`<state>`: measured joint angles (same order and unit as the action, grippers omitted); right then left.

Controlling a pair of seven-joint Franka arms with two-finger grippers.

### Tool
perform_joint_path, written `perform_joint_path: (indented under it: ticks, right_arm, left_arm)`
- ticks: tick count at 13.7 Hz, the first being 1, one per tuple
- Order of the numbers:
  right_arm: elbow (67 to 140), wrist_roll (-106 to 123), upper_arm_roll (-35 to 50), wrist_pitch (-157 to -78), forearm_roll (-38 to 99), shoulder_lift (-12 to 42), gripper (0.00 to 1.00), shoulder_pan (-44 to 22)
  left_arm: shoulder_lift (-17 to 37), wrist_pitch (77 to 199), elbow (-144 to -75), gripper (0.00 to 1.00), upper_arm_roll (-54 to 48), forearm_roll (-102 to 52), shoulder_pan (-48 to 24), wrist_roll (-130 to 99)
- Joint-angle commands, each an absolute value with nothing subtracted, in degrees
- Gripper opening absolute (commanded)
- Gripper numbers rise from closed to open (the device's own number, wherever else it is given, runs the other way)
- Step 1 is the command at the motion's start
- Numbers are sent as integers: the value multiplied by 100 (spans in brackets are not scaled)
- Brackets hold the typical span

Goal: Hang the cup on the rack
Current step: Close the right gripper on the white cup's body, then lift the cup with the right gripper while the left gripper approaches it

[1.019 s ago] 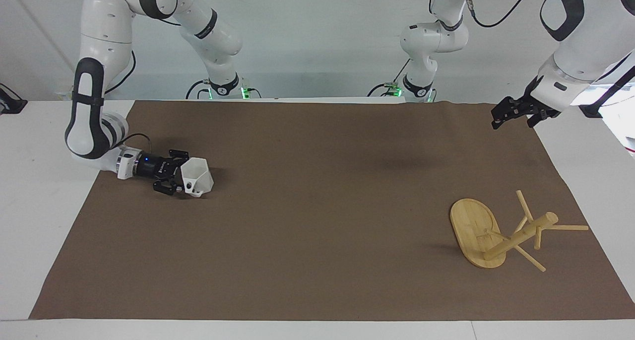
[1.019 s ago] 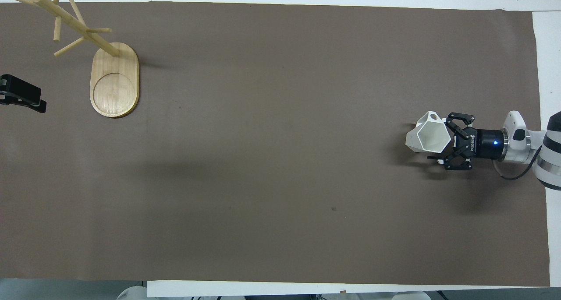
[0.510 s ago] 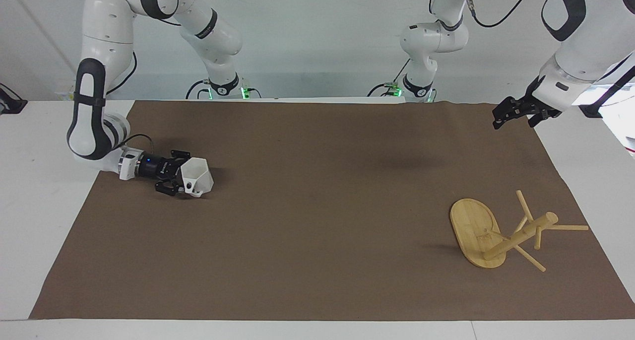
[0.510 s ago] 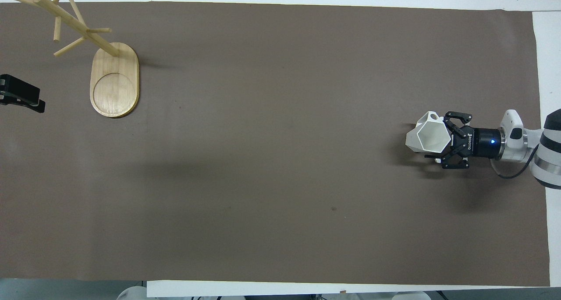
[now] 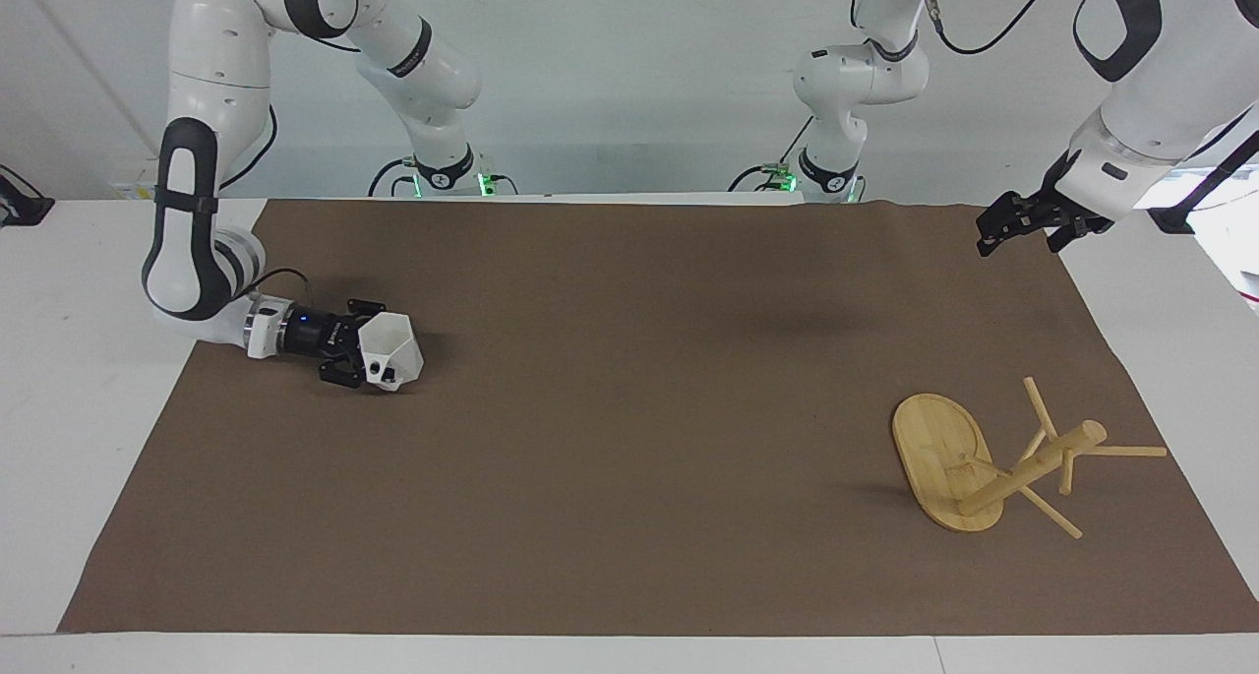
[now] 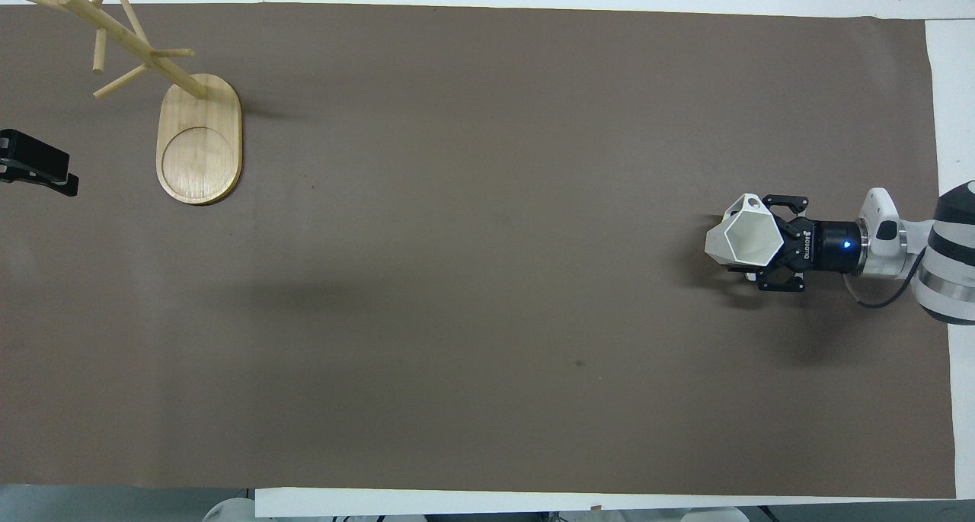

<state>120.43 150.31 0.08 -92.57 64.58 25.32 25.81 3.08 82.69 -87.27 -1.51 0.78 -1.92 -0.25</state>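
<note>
On the brown mat (image 6: 487, 278) covering the surface, the right arm has slid forward a little. The bamboo mug rack (image 6: 199, 137) stands at ten o'clock in the overhead view, unmoved. The left end effector (image 5: 1023, 226) waits over the mat's edge near it. The white faceted cup (image 6: 750, 240) lies tipped at three o'clock. The right end effector (image 5: 354, 357) now sits closer against its rim, fingers spread, seemingly straddling the whole body. The grasp looks imminent; hanging has not begun.
</note>
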Motion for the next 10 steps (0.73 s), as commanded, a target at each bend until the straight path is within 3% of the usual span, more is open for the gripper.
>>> perform_joint_path:
  ticks: [1,2,5,10]
  right_arm:
    - [12155,15196,18,-9343,6601,2434,49,2575]
    - [12147,15196,18,-9334,6601,2435,22,2575]
    - [11989,14690,280,-9107,6627,2443,16,2505]
    - [11805,14274,1123,-9079,7759,2268,15,2172]
  left_arm:
    - [237,8235,-8798,100,-185,167,-132,0]
    - [237,8235,-8807,100,-185,158,-132,-9]
    - [237,8253,-8807,100,-185,158,-123,-17]
    - [246,8314,-8807,100,-185,158,-175,-70]
